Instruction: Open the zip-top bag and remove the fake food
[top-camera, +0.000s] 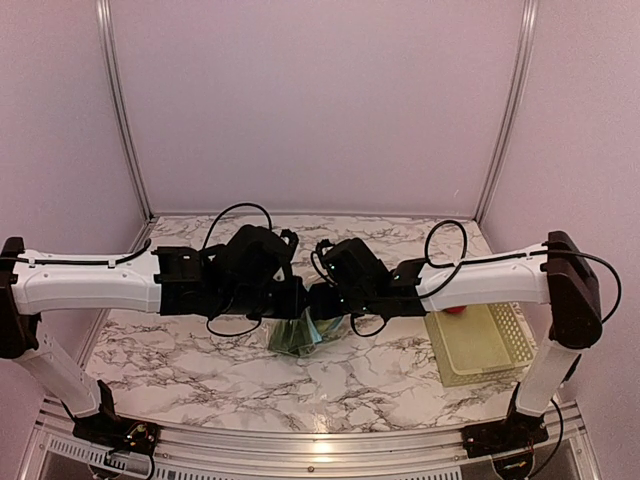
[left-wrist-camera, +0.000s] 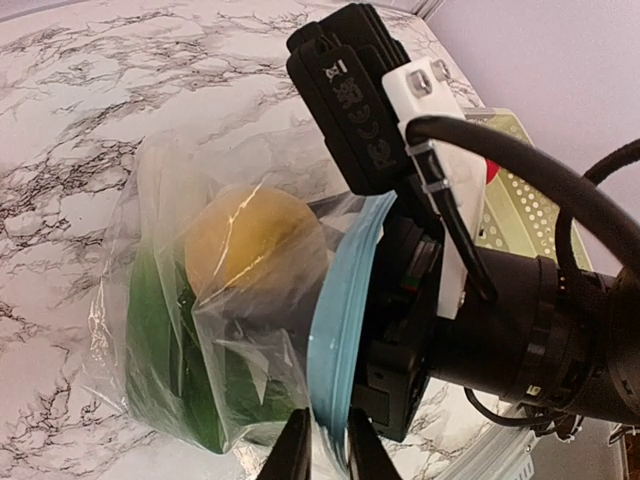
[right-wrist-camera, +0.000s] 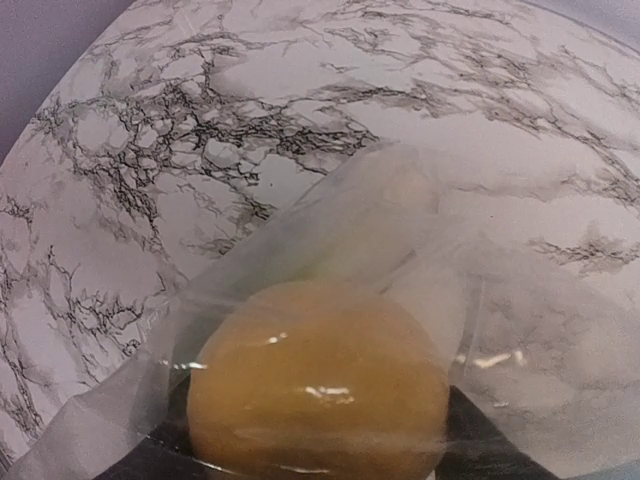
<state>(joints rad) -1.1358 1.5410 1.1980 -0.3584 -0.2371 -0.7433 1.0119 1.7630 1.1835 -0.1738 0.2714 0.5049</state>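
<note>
The zip-top bag (top-camera: 298, 336) hangs between my two grippers above the table's middle. In the left wrist view my left gripper (left-wrist-camera: 331, 452) is shut on the bag's light blue zipper strip (left-wrist-camera: 340, 300). The yellow-orange fruit (left-wrist-camera: 245, 235) and the green leafy vegetable (left-wrist-camera: 165, 370) show through the clear plastic. My right gripper (top-camera: 325, 300) reaches into the bag's mouth. In the right wrist view the right gripper (right-wrist-camera: 320, 445) has a dark finger on each side of the yellow-orange fruit (right-wrist-camera: 320, 380), closed on it. The red fruit (top-camera: 455, 310) lies in the basket.
The pale yellow-green lattice basket (top-camera: 480, 345) stands at the right near my right arm and also shows in the left wrist view (left-wrist-camera: 525, 205). Marble tabletop (top-camera: 200, 360) lies all round the bag. Purple walls close in the back and sides.
</note>
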